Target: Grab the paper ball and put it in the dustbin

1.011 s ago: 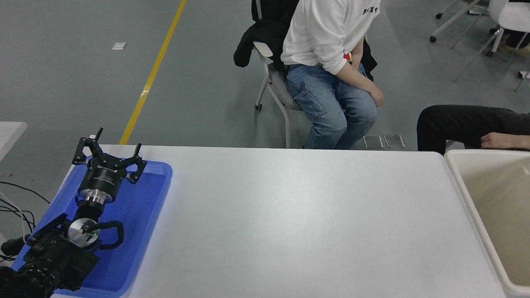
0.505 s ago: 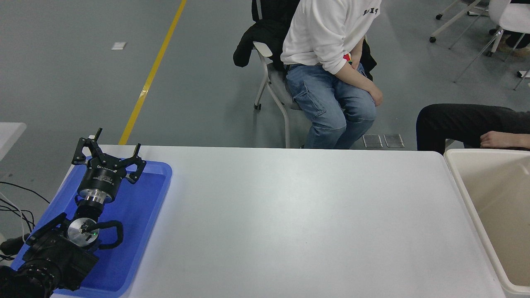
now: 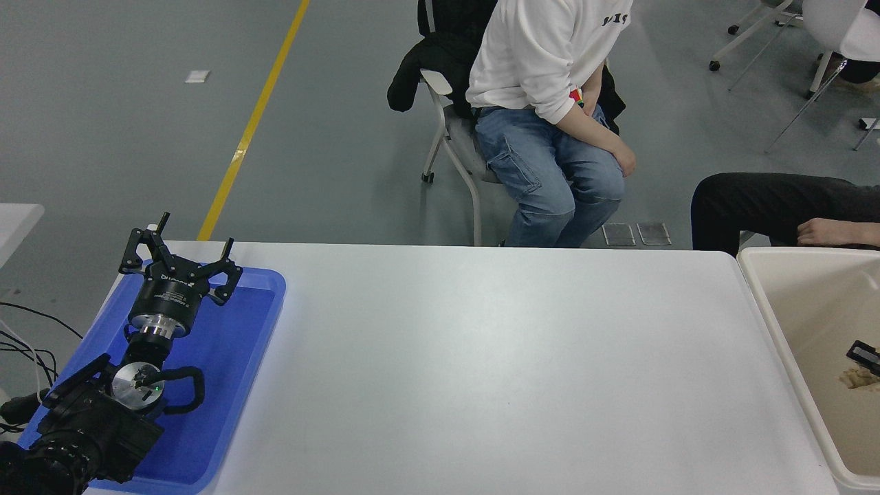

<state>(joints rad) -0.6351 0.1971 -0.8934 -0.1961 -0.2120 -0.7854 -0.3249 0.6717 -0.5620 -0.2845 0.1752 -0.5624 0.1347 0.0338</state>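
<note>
The cream-beige dustbin [image 3: 790,253] stands at the table's right end, cut off by the picture's right edge. Inside it, at the right edge, a small lump of the tan paper ball [image 3: 854,377] shows. A black tip of my right gripper [image 3: 864,355] pokes in from the right edge just above the ball, over the bin's inside. Most of that gripper is out of frame. My left gripper [image 3: 180,249] is parked, open and empty, over the blue tray at the lower left.
A shallow blue tray [image 3: 254,330] lies at the white table's [image 3: 481,357] left end under my left arm. A person in a white top sits on a chair [image 3: 447,130] beyond the far edge. Another person's arm [image 3: 825,232] rests near the bin's far rim.
The right gripper's tip and the paper ball have come into view from the right edge, inside the dustbin. Before, the bin looked empty. The left arm has not moved.
</note>
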